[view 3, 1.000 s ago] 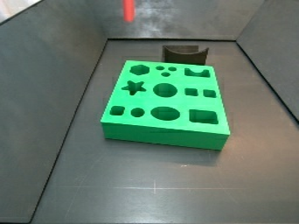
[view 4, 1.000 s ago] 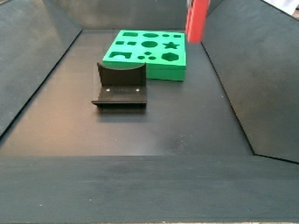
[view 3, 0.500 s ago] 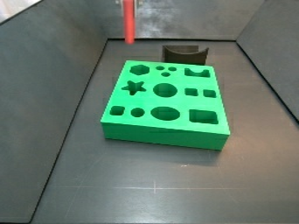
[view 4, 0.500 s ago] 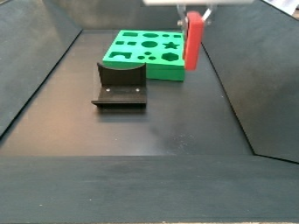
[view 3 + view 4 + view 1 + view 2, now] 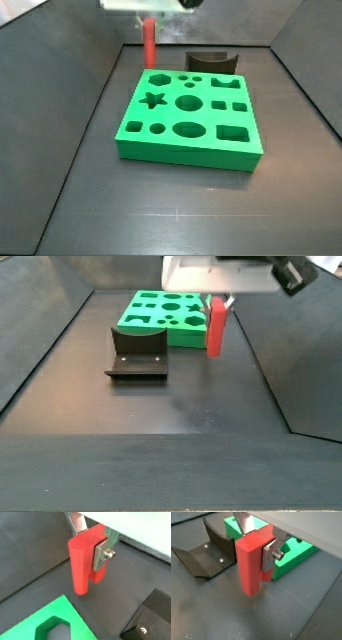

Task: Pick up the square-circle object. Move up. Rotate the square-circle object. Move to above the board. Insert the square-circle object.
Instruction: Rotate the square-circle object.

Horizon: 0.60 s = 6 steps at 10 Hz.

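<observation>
My gripper (image 5: 151,14) is shut on the square-circle object (image 5: 151,42), a long red block that hangs upright from the silver fingers (image 5: 103,553). In both wrist views the block (image 5: 251,562) fills the gap between the fingers (image 5: 271,554), and its lower end hangs free over the dark floor. The green board (image 5: 187,115) with its many cut-outs lies flat on the floor. The block (image 5: 214,326) hangs just off one corner of the board (image 5: 158,314), not over its holes. A board corner shows in a wrist view (image 5: 57,619).
The black fixture (image 5: 138,351) stands on the floor beside the board and also shows in a side view (image 5: 210,62) and in both wrist views (image 5: 201,554) (image 5: 152,618). Dark sloped walls (image 5: 301,346) enclose the floor on all sides.
The gripper has come down with the red block. The block was at the top edge of both side views and now hangs lower, near the board's corner, with the gripper body in view.
</observation>
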### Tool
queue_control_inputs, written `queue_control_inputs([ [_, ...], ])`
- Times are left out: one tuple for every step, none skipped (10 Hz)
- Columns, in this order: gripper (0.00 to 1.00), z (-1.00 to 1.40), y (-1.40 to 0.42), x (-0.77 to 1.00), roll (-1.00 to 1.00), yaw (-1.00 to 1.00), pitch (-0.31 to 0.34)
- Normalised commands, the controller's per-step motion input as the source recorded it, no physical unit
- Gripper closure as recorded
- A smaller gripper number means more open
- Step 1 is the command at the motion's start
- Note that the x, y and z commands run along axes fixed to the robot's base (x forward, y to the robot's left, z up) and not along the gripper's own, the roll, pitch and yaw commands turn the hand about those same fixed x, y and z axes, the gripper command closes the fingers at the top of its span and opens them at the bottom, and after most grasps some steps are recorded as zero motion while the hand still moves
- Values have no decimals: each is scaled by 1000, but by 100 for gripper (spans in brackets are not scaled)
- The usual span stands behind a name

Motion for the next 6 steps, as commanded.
queue_control_inputs([
  [100, -670, 9, 25, -142, -17, -73],
  [100, -521, 8, 24, -147, -16, -71],
  [100, -326, 11, 26, -153, -14, -66],
  [100, -181, 12, 29, -158, -12, -61],
  [0, 0, 0, 0, 39, -11, -48],
  [0, 1000, 0, 0, 38, -11, -44],
])
